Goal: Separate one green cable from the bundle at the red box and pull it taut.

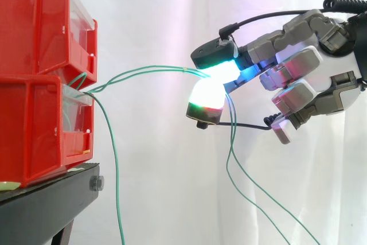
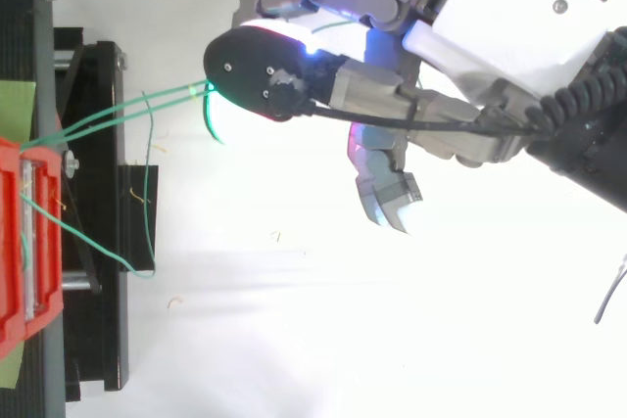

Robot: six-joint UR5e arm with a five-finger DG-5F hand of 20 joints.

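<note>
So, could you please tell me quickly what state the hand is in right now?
The hand is shut on the green cable, pinched between its glowing pads.

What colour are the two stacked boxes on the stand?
Red; the boxes show best in the side view.

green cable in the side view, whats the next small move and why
Probably ease the hand a little further from the lower red bin. Its fingers pinch the green cable, but the strands between bin and pinch arch upward rather than run straight, so it looks not quite taut.
</note>
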